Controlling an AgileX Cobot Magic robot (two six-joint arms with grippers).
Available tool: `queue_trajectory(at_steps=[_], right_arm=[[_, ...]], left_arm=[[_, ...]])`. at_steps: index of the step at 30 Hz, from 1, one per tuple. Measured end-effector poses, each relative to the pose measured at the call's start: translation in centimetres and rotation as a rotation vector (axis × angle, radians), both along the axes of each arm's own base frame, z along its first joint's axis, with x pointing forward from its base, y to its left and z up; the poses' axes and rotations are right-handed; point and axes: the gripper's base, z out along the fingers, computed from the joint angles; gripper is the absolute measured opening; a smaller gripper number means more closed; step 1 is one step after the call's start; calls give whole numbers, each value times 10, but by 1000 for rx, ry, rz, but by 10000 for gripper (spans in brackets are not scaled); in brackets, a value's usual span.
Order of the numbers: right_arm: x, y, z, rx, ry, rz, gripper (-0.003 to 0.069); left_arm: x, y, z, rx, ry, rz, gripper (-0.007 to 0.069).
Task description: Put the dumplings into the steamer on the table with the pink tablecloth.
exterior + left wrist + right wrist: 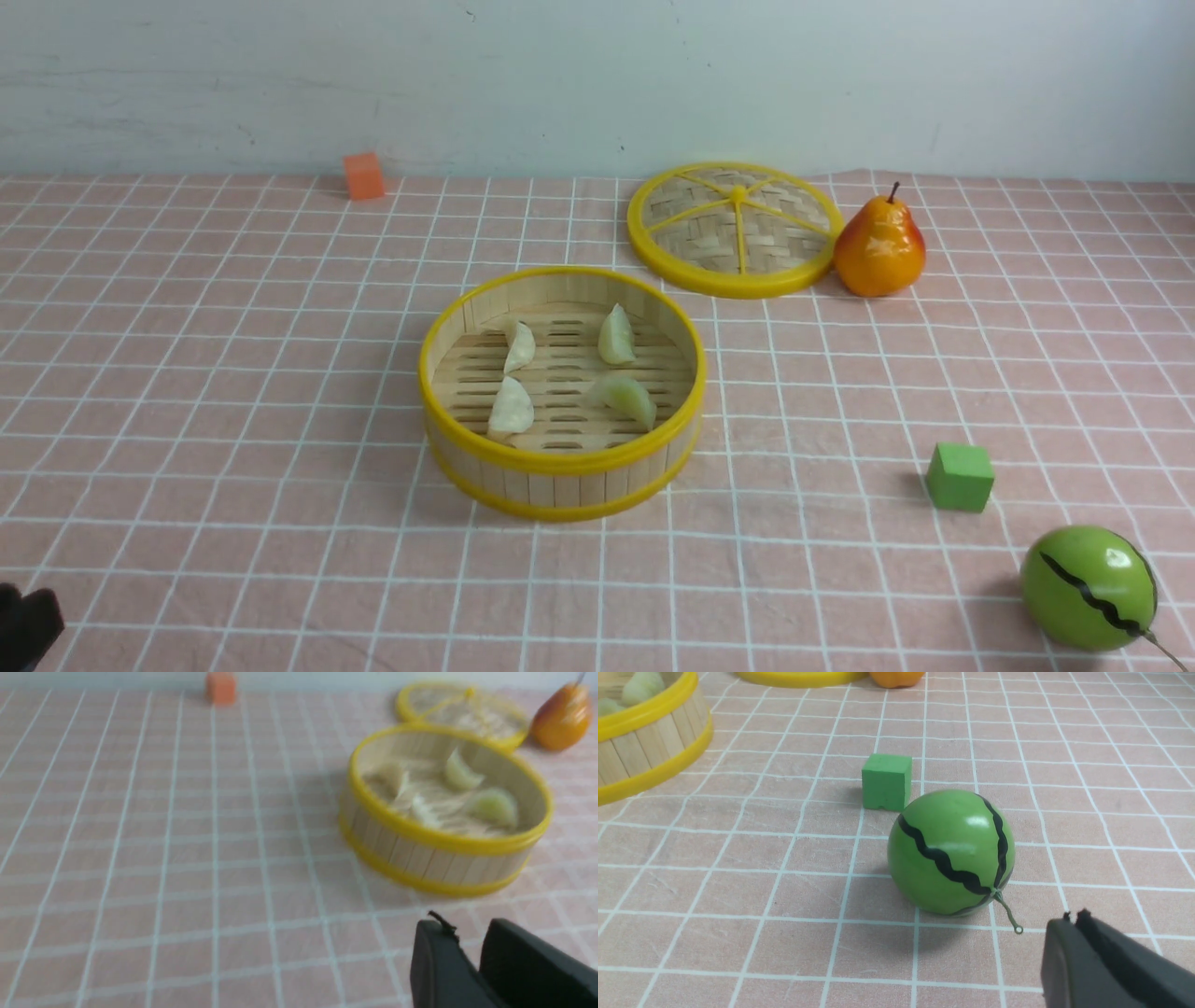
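Front view: no writing or label can be read on anything. The steamer [563, 467], a round bamboo-slat basket with yellow rims, stands near the middle of the worktop [187, 373], which is covered by the pink tablecloth [840, 392] with its white grid. All four dumplings lie apart on its slatted floor: two cream-white dumplings [519, 346] on the left, two pale green dumplings [617, 336] on the right. The woven lid [734, 230] lies flat behind, with a pear [879, 248] touching its right edge. An orange cube [363, 175] sits far back, a green cube [960, 477] and a toy watermelon [1089, 588] at the right front. Only a dark corner of the left tool [28, 627] shows.

Left wrist view: blurred. The left tool [472, 961] hangs above bare cloth, fingers nearly together, holding nothing.

Right wrist view: the right tool [1076, 938] has its fingers pressed together, empty, just beside the watermelon's stem [1008, 912].
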Motion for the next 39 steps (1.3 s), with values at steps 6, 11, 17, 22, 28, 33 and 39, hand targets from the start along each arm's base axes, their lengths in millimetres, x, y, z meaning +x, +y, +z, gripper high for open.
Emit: queue_trajectory(at_steps=[6, 11, 17, 22, 28, 33, 39], right_arm=[[0, 0, 0, 0, 0, 0, 31], [0, 0, 0, 0, 0, 0, 36], [0, 0, 0, 0, 0, 0, 43], [0, 0, 0, 0, 0, 0, 50], [0, 0, 0, 0, 0, 0, 51], [0, 0, 0, 0, 0, 0, 51], [0, 0, 0, 0, 0, 0, 51]], left_arm=[[-9, -7, -44, -73, -174, -104, -14], [-9, 0, -56, -85, -108, -4, -14], [-8, 9, -67, -19, -2, 167, -14], [-11, 13, -80, -11, 137, 227, -14], [-11, 12, -80, -20, 144, 227, -14], [-11, 12, -80, -20, 142, 225, -14], [-11, 12, -80, -21, 143, 225, -14]])
